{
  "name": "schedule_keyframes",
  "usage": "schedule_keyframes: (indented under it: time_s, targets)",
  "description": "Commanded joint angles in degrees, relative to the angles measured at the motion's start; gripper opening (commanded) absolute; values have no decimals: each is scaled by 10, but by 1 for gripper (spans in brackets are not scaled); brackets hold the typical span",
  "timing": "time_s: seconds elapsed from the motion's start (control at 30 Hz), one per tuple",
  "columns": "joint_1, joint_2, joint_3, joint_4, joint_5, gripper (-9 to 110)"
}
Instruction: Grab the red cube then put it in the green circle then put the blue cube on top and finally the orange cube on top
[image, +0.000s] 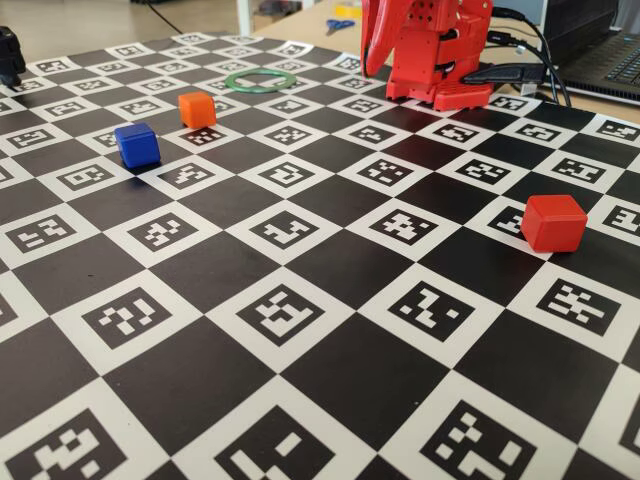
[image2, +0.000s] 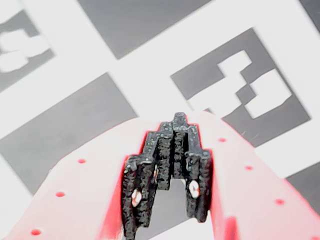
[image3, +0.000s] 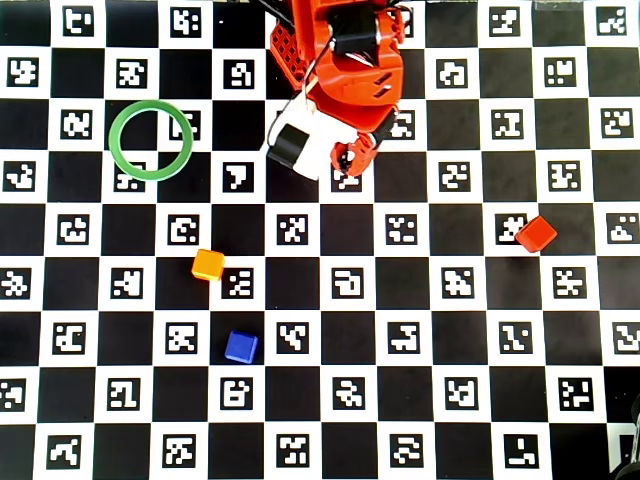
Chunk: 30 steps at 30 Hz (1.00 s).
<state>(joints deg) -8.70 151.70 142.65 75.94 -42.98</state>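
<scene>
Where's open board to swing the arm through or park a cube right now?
In the overhead view, the board is bare between the red cube and the orange cube, and all along the bottom below the blue cube. The green circle is empty. It is tightest around the gripper at top center.

Soft, even daylight is falling across the black-and-white checkered marker mat (image: 300, 230) in the fixed view, giving the small matte red plastic cube (image: 553, 221) and the small deep-blue plastic cube (image: 137, 144) only faint, short shadows. The far background is going slightly soft. The wrist view is looking overexposed and blurred: white squares are blooming, marker edges are smearing, and the red gripper (image2: 172, 120) is washing out to pink. The overhead view is staying sharp, bright and nearly shadowless.
</scene>
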Motion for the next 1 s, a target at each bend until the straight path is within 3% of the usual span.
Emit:
schedule_keyframes:
  time_s: [0.0,0.4,0.97]
  targets:
    - [-5,-107,-171,39,43,-3]
    - [-28,-446,-545,243,125,-2]
    - [-211,-571,-716,295,247,21]
